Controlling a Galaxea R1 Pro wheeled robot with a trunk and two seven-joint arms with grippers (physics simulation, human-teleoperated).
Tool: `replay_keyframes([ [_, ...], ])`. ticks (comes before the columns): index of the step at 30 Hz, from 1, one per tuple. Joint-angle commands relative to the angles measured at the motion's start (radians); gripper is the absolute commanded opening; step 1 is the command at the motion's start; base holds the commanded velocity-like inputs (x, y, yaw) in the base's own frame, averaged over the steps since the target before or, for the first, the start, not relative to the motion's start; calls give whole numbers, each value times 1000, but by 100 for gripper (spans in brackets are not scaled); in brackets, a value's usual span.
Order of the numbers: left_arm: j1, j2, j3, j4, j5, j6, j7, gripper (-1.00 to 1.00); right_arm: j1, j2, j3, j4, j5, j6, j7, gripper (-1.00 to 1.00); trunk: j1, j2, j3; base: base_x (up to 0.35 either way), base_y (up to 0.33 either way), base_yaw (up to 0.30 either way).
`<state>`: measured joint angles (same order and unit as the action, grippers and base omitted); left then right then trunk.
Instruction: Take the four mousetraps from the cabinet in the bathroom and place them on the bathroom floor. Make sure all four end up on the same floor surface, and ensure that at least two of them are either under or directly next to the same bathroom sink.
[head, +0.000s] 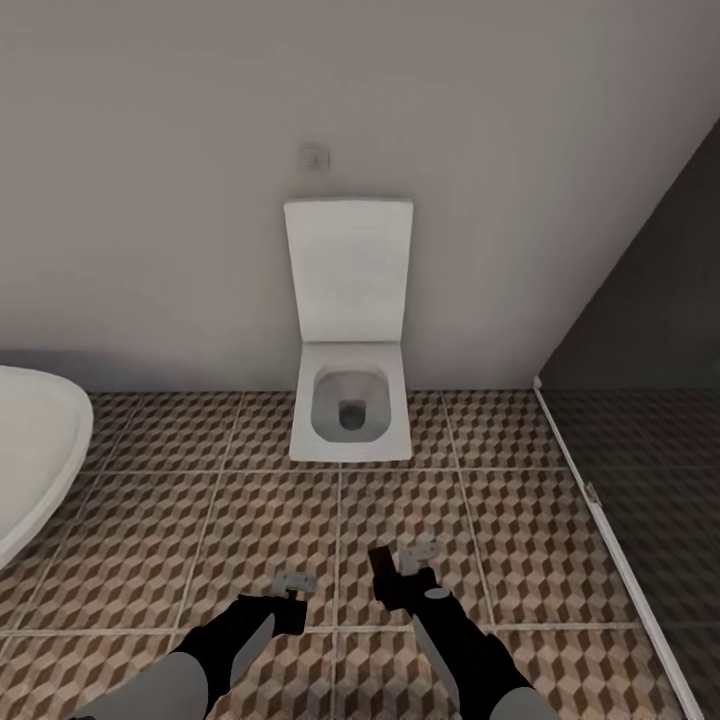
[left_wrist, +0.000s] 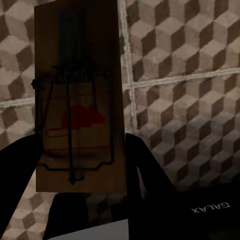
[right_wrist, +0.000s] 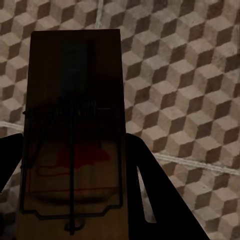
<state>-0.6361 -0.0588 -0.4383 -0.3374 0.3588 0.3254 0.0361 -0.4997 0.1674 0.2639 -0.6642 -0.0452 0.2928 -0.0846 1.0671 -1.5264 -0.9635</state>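
Note:
Each of my grippers holds a mousetrap over the bathroom floor (head: 250, 500) of brown cube-pattern tiles. In the left wrist view, a brown wooden mousetrap (left_wrist: 77, 100) with wire and a red mark stands between the dark fingers of my left gripper (left_wrist: 80, 165). The right wrist view has another mousetrap (right_wrist: 75, 130), in shadow, clamped in my right gripper (right_wrist: 72, 185). In the head view the left gripper (head: 291, 598) and right gripper (head: 405, 575) hang low near the bottom edge, in front of the toilet. The cabinet is out of view.
A white toilet (head: 350, 400) with its lid up stands against the back wall, straight ahead. A white rounded sink basin (head: 35, 450) juts in at the left edge. A dark glass partition (head: 640, 420) with a pale floor rail runs along the right.

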Motion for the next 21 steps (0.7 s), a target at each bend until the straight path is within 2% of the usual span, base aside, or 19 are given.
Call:
replay_keyframes([
  [1,0,1,-7,-2,8,4,4,-100,0,-1,5,-2,-8,3,-7,-100,4,-8,-5,0,0,0],
  [7,0,2,-7,-2,8,3,4,-100,0,-2,6,-2,-7,-11,-7,-100,27,-50,-34,0,0,0],
  [12,0,1,-7,-2,6,2,4,-100,0,-3,14,-2,-7,-52,-7,-100,46,-85,-57,0,0,0],
  [17,0,2,-7,-5,6,-2,3,-100,0,-6,52,-2,-6,-65,-7,-100,46,-85,-65,0,0,0],
  [21,0,2,-8,-31,4,-8,4,-100,0,-7,61,-1,-6,-67,-7,-100,46,-85,-71,0,0,0],
])
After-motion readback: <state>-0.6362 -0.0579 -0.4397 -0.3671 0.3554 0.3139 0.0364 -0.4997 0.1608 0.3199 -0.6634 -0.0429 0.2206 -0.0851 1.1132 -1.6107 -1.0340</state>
